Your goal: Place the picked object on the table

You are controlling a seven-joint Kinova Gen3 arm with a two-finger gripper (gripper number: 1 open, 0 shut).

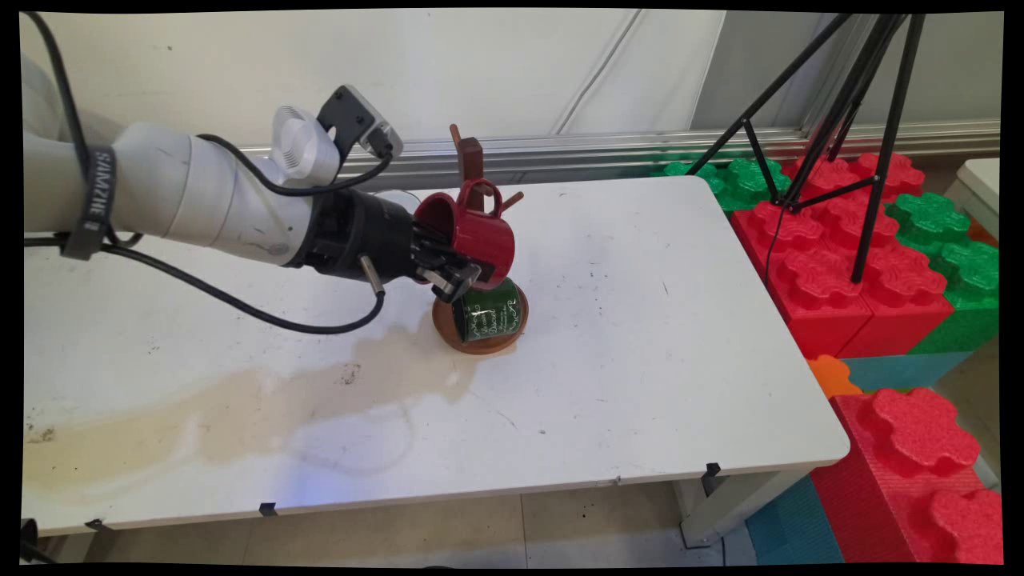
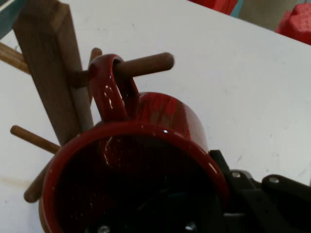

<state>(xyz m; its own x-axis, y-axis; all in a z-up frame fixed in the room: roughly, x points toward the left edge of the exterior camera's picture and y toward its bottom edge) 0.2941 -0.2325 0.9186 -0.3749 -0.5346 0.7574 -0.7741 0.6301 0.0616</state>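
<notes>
- The tool (image 1: 458, 270) is clamped on the rim of a red mug (image 1: 472, 234), one finger inside the cup and one outside, so the mug rides on its side with its open mouth turned back toward the arm.
- The hand view shows why it is held that way: the mug's handle loop (image 2: 108, 82) is threaded over a wooden peg (image 2: 146, 63) of the mug tree (image 1: 469, 156), and a sideways grip on the rim keeps the handle free to sit on that peg.
- The peg passes right through the loop, its rounded tip poking out on the far side, and the handle sits close against the tree's upright post (image 2: 53, 68).
- The red mug is up off the desk (image 1: 640, 320), at the tree's mid-height, just above the tree's round brown base (image 1: 480, 340).
- Directly below hangs a green mug (image 1: 490, 310) with pale lettering, lying tilted over the base; the tool's lower finger is just beside its top edge, a tight spot.
- More pegs jut from the post lower down, near the red mug's rim (image 2: 29, 138).
- The arm's brownish shadow (image 1: 240, 408) spreads across the desk's near left.
- Off the desk's right side stand red and green foam blocks (image 1: 840, 264) and a black tripod (image 1: 872, 144), well apart from the tool.
</notes>
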